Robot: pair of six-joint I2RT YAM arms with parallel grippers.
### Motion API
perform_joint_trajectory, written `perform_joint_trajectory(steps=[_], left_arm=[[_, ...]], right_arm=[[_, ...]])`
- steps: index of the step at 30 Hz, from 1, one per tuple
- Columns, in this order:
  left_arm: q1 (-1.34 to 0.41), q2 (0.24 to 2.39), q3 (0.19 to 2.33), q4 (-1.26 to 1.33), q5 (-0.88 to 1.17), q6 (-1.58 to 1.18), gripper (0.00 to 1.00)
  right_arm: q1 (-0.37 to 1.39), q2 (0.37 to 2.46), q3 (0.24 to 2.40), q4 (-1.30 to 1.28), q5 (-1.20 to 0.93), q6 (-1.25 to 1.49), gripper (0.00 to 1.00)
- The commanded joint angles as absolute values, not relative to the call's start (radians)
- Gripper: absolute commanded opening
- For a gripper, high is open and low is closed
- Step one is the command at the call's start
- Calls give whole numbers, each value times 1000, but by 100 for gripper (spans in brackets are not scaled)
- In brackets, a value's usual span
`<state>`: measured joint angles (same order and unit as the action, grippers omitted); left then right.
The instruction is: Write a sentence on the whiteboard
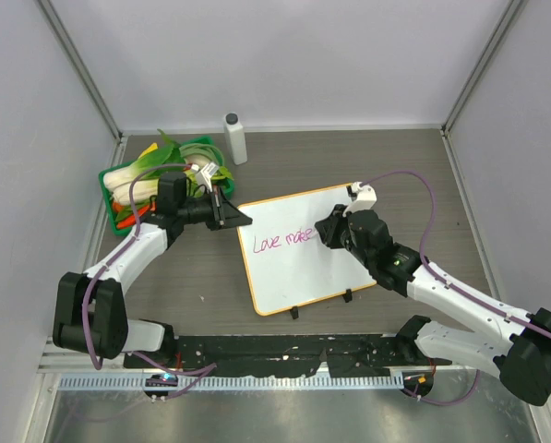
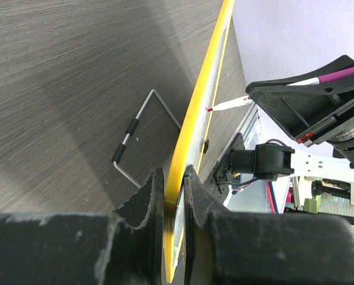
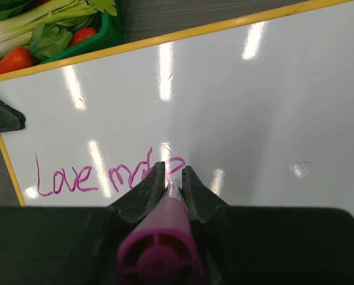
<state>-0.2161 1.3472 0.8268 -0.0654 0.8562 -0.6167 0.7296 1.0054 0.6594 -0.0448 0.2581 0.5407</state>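
Observation:
The whiteboard, white with a thin orange frame, stands tilted at the middle of the table. My left gripper is shut on its upper-left corner; in the left wrist view the jaws pinch the yellow-orange frame edge. My right gripper is shut on a magenta marker, whose tip touches the board. The sentence in pink cursive reads "Love make", and the tip rests at its last letter. The same writing shows in the top view.
A green tray of vegetables sits at the back left, just behind my left arm. A grey-capped white bottle stands near the back wall. The board's wire stand rests on the dark table behind it. Enclosure walls ring the table.

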Motion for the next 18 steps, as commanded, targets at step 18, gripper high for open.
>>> perform_joint_trajectory(steps=[18], left_arm=[[-229, 1371, 819, -150, 712, -522, 0]], right_arm=[[726, 994, 706, -94, 354, 522, 1]])
